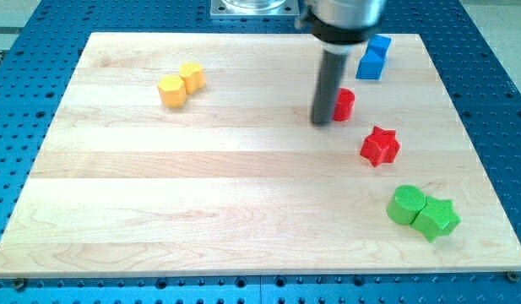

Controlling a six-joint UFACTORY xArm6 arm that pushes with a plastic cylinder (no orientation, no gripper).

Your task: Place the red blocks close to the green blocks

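Yellow blocks, a hexagon (170, 90) and a second yellow block (192, 77) touching it, lie at the view's upper left on the wooden board (159, 203). My tip (322, 121) touches the left side of the red cylinder (344, 104); the rod carries no jaws. Right of it: blue blocks (374, 57) above, red star (380, 145) below, green cylinder (405, 204) and green star (436, 217) together at lower right. Risks: an off-centre push may let the cylinder slip aside, or strike the red star. No containers appear.

Bright even light, soft shadows, rod blurred by motion
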